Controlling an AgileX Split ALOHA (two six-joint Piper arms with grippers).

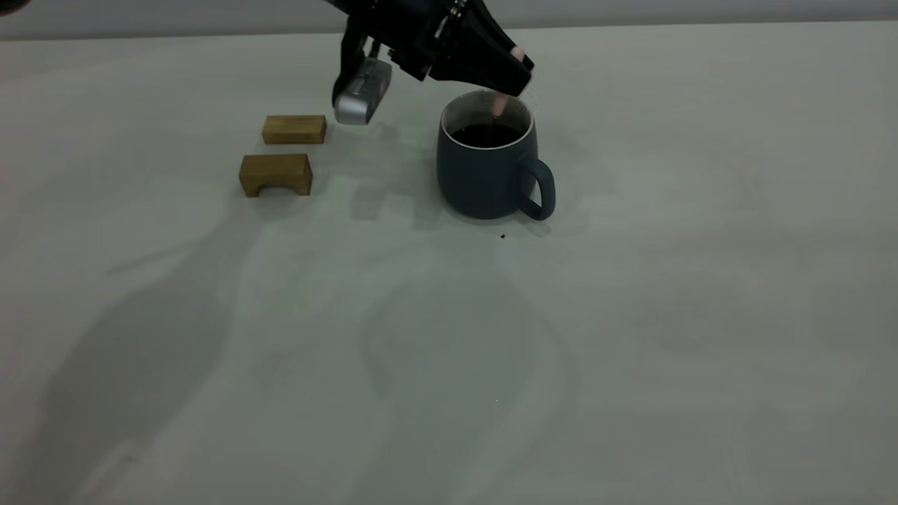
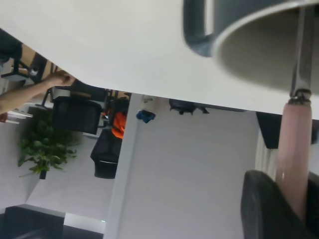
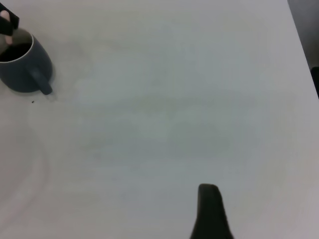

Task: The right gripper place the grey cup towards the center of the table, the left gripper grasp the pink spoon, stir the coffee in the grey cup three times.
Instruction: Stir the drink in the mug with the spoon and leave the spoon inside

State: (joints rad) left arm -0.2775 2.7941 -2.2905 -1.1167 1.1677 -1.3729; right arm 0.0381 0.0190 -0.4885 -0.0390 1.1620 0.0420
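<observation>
Left end effector (image 1: pixel 515 70) gripping pink spoon (image 1: pixel 499 104), dipped in grey cup's (image 1: pixel 487 172) coffee (image 1: pixel 487 135)

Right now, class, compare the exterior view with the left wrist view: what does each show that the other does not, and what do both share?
Only the exterior view shows the coffee, the two wooden blocks and the whole left end effector above the cup.
Only the left wrist view shows the spoon's metal neck joining its pink handle, plus a plant and chairs beyond the table.
Both show the grey cup with its handle, the pink spoon reaching into it, and the table.
</observation>
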